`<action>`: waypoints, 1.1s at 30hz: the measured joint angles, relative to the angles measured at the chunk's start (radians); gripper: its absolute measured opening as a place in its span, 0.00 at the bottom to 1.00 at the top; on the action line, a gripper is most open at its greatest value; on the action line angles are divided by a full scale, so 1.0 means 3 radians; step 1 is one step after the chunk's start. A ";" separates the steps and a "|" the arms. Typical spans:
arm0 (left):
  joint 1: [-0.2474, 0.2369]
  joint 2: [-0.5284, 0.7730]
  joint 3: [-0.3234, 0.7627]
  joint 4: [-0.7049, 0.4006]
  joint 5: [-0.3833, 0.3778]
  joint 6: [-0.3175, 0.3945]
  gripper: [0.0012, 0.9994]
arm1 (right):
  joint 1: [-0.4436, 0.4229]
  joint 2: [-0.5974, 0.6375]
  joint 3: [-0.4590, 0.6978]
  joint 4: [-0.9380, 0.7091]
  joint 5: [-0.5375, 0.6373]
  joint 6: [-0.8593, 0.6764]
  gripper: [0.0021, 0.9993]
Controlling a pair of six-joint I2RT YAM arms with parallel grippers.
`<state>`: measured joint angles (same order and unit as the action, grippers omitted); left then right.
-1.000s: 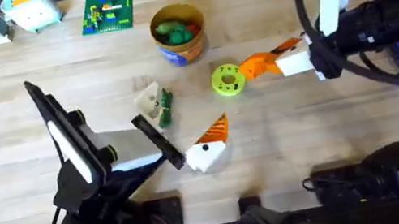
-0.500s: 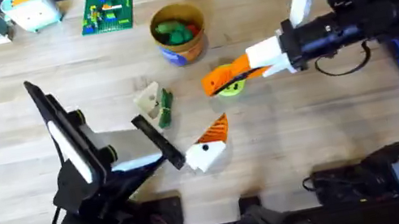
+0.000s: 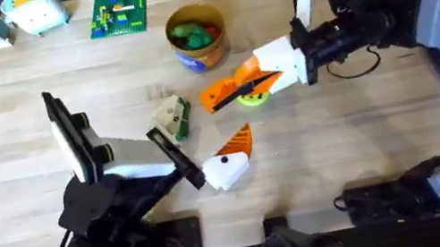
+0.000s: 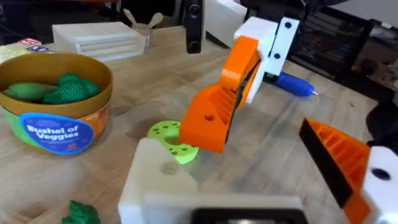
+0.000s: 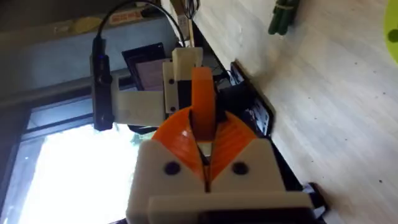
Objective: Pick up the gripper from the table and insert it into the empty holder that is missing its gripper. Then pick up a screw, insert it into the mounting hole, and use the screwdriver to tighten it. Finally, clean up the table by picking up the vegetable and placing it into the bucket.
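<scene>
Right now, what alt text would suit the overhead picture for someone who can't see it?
The right gripper reaches over a lime-green disc on a wooden table, fingers closed. The left gripper rests lower; a bucket of toy vegetables stands behind.

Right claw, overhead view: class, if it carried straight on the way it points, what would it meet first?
Probably the vegetable, lying just beyond the right claw, which is shut on the gripper. Its height is unclear, so it might pass over.

overhead: down/forward | wrists: low, close | shared: bucket
</scene>
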<state>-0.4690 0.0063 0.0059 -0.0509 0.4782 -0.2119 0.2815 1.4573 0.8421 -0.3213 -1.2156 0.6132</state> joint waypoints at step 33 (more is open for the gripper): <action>0.0004 0.0000 0.0000 -0.0004 -0.0099 -0.0264 0.99 | 0.0423 0.0320 -0.0001 0.1072 -0.0050 0.1247 0.01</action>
<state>-0.4679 0.0064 0.0059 -0.0521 0.4485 -0.2911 0.4083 1.5532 0.8417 0.0002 -1.2304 0.9874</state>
